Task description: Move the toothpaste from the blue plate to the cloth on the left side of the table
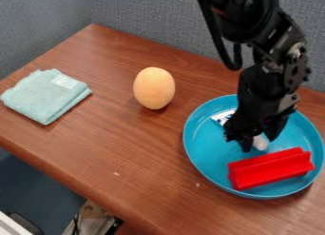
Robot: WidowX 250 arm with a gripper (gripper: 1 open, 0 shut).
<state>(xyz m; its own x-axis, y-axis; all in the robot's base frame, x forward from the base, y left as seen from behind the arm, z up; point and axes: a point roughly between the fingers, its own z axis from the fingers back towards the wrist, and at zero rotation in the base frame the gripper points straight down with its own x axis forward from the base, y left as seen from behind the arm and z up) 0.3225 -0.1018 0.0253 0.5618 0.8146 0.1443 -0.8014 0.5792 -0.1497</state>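
Note:
The blue plate [200, 146] sits at the right of the table [108, 144]. In it lies the toothpaste [260, 142], of which only the two ends show beside the black fingers. My gripper [249, 138] points down into the plate with its fingers on either side of the tube. The dark fingers hide the gap, so I cannot tell whether they press on it. The cloth [45, 94], a light teal folded square, lies flat at the far left of the table, well away from the gripper.
A red rectangular block [271, 168] lies in the plate just in front of the gripper. An orange egg-shaped object [154, 88] stands on the wood between the plate and the cloth. The table's rounded front edge runs diagonally at the lower left.

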